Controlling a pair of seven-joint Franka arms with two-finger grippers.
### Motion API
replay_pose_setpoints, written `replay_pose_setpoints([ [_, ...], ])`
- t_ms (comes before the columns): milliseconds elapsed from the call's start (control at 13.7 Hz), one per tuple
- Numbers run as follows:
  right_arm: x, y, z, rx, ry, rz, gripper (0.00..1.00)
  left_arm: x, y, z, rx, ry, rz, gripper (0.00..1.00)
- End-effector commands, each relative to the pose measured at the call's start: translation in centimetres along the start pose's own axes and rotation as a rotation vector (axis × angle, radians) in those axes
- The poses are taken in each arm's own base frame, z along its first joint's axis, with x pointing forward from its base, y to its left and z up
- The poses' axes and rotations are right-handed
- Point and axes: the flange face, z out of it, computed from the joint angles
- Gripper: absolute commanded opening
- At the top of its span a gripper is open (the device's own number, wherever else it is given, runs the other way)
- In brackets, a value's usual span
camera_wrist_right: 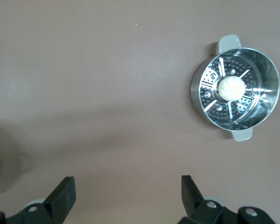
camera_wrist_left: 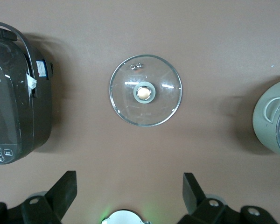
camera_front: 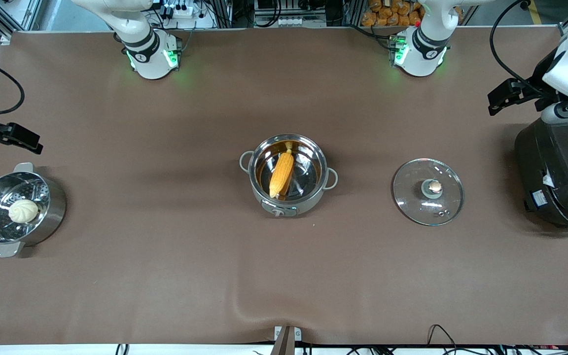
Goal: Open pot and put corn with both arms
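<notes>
You've got the pot (camera_front: 288, 175) mid-table, uncovered, with the corn (camera_front: 281, 174) lying inside it, tip toward the bases. Its glass lid (camera_front: 428, 191) lies flat on the table beside it, toward the left arm's end, knob up. Your left gripper (camera_wrist_left: 128, 196) hangs over the table by the lid and the black cooker (camera_front: 560, 172), fingers spread wide, holding nothing. Your right gripper (camera_wrist_right: 127, 198) is up near the steamer pot (camera_front: 15, 209) with the bun (camera_front: 23, 211), also wide apart and empty.
</notes>
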Motion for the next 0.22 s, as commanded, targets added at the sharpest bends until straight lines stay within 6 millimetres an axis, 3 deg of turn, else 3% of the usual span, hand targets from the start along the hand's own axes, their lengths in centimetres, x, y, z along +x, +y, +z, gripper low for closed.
replay_pose_setpoints([
  [0,-0.88,0.66,-1.26,0.061,0.002,0.012,1.00,-0.49,-0.55,-0.46,-0.025,-0.011,0.005,1.00],
  [146,-1.05,0.43,-1.30,0.059,0.001,0.010,1.00,-0.42,-0.64,-0.38,-0.023,-0.012,-0.003,1.00],
])
